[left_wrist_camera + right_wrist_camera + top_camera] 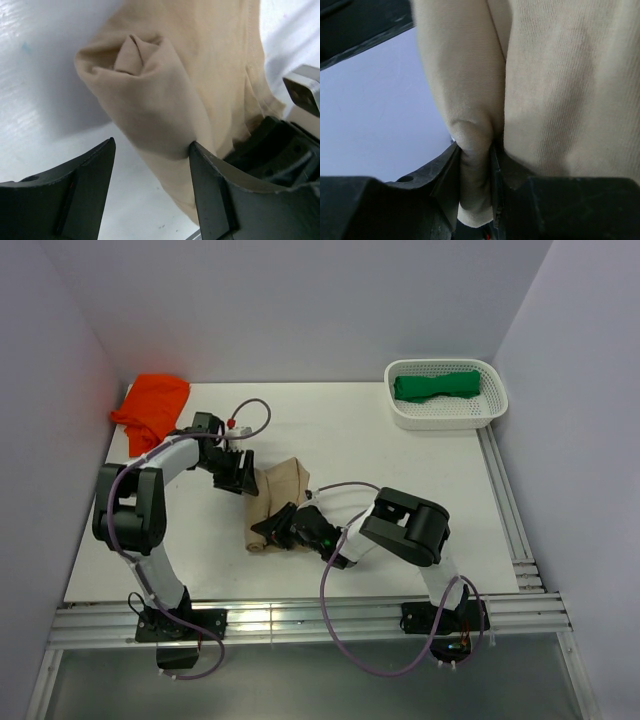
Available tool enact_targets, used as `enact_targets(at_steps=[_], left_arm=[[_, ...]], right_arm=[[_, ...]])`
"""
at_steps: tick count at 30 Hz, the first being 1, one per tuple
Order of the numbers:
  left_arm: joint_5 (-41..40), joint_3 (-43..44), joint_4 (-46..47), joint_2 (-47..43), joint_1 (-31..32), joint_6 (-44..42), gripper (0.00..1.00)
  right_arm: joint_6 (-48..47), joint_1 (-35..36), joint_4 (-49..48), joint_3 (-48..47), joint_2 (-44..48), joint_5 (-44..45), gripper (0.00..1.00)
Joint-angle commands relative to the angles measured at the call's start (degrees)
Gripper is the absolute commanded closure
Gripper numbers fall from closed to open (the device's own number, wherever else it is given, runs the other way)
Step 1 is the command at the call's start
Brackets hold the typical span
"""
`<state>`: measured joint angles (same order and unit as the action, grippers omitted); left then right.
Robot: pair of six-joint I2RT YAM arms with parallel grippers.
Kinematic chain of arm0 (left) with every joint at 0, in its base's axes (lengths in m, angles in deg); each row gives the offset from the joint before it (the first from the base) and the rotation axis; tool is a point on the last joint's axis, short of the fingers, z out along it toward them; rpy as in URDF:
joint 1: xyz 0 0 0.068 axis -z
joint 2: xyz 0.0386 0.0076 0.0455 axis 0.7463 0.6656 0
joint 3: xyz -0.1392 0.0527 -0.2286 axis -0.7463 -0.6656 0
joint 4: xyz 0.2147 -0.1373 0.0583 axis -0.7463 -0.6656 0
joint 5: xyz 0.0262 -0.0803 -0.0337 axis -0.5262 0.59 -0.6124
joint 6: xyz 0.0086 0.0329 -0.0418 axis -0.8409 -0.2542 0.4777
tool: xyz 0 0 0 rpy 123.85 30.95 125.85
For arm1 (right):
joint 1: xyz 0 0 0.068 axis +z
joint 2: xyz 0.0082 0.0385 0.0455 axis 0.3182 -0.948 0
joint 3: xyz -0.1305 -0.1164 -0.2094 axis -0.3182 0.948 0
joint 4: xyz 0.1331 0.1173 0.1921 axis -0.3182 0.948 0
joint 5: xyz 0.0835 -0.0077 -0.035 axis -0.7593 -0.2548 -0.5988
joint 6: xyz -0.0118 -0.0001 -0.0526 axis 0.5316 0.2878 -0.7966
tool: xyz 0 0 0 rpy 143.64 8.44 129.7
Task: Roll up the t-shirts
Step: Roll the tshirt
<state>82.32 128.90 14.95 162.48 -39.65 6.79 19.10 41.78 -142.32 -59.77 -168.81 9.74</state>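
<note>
The tan t-shirt point(285, 480) lies near the middle of the counter point(400, 500), gathered into a thick, loose roll. One end shows as a curled spiral of cloth in the left wrist view, and more cloth lies flat beyond it. At the near end the right pincer point(475, 150) is closed narrowly on a pinched fold of this shirt, the cloth squeezed between its jaws and bulging above them. At the far end the left pincer point(152, 145) stands wide open and holds nothing. The rolled end sits just beyond its jaws, and one finger touches the cloth's side. Further out, the orange t-shirt point(152, 405) is a crumpled heap at the far left corner, right beside the left arm. The green t-shirt point(435, 385) lies bundled lengthwise in the white basket point(445, 420) at the far right. By my reading the green one looks finished and put away, while the tan one is partway, its roll formed but slack and not yet set down tidy. The orange one appears not yet begun, so roughly half the work remains.
</note>
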Motion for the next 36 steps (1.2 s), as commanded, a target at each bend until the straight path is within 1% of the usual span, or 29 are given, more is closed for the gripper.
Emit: enact_targets(at_steps=[1,2,3,4,5,6,7,8,9,10,11,12,13,14,15,17,18,20,21,23,25,26,28,29,32,36], left_arm=[[-3.9,3.0,3.9,3.6,0.9,1.1,0.35],[-4.8,3.3,4.1,4.1,1.2,3.2,0.35],[-5.2,3.9,4.1,4.7,1.3,3.2,0.36],[-6.5,4.3,3.9,5.3,1.7,3.3,0.37],[-7.0,4.4,3.9,5.4,2.0,3.3,0.37],[-7.3,4.4,3.9,5.4,2.3,3.3,0.37],[-8.0,4.4,4.1,5.0,2.9,3.3,0.37],[-8.9,4.3,4.1,4.8,3.3,3.3,0.37],[-9.5,4.3,4.0,4.7,3.7,3.2,0.37],[-10.2,4.3,4.0,4.4,4.5,3.1,0.37],[-10.6,4.4,3.9,4.3,4.8,3.2,0.37],[-11.1,4.4,3.9,4.3,5.1,3.2,0.37],[-11.3,4.6,3.7,4.3,5.3,3.3,0.38],[-11.5,4.6,3.6,4.3,5.5,3.3,0.38],[-11.9,4.8,3.5,4.3,5.7,3.2,0.38],[-12.2,5.1,3.2,4.6,5.9,3.1,0.38],[-12.6,5.4,3.1,4.7,5.9,3.1,0.38],[-12.9,5.6,2.8,4.8,6.1,3.1,0.38],[-13.0,5.6,2.7,4.8,6.2,3.1,0.38],[-13.3,5.7,2.5,4.8,6.4,3.1,0.38],[-13.4,5.8,2.4,4.8,6.7,3.1,0.38],[-13.4,5.9,2.3,4.8,6.8,3.1,0.39],[-13.7,6.1,2.0,4.8,7.0,3.1,0.39],[-13.8,6.1,1.9,4.8,7.0,3.1,0.39],[-13.9,6.6,1.4,5.1,7.3,3.1,0.39],[-14.2,7.1,1.0,5.1,7.5,3.0,0.39]], right_arm=[[-1.4,-0.2,2.5,-1.5,-0.5,0.8,0.68],[-1.7,-0.2,3.3,-1.6,-0.1,0.9,0.68],[-2.9,-0.2,5.9,-1.9,0.3,1.0,0.66],[-4.5,-0.2,9.2,-2.3,1.5,1.7,0.64],[-4.5,-0.2,9.2,-2.3,2.2,1.9,0.61],[-6.4,-0.2,12.8,-2.6,2.9,2.4,0.59],[-7.3,-0.1,14.8,-2.9,4.8,3.2,0.54],[-8.2,0.0,16.6,-3.3,5.5,3.8,0.52],[-9.9,0.1,20.7,-3.4,6.6,4.5,0.5],[-10.7,0.2,22.8,-3.8,7.4,5.1,0.46],[-11.6,0.3,25.3,-4.2,9.4,6.7,0.45],[-13.2,0.7,31.2,-5.7,10.3,7.6,0.44],[-14.1,0.9,34.3,-6.5,11.2,8.8,0.41],[-14.8,1.3,37.2,-7.5,12.8,11.3,0.41],[-16.3,1.6,43.3,-9.7,13.5,12.4,0.4],[-17.7,2.7,48.6,-12.2,14.6,14.5,0.39],[-18.9,3.0,52.8,-14.5,15.5,16.9,0.39],[-19.9,4.3,57.4,-18.2,16.1,19.1,0.37],[-21.0,4.7,61.1,-19.6,16.3,21.4,0.38],[-23.3,5.6,64.5,-23.6,15.9,23.5,0.38],[-25.0,5.8,66.8,-26.9,13.8,25.2,0.4],[-26.8,5.8,68.1,-30.7,12.9,25.8,0.41],[-28.2,6.0,71.5,-34.6,9.5,27.0,0.42],[-29.5,6.0,74.2,-38.5,8.3,27.7,0.42],[-30.6,6.1,77.4,-45.3,3.0,29.1,0.43],[-31.2,6.4,82.5,-51.0,-2.1,29.5,0.44]])
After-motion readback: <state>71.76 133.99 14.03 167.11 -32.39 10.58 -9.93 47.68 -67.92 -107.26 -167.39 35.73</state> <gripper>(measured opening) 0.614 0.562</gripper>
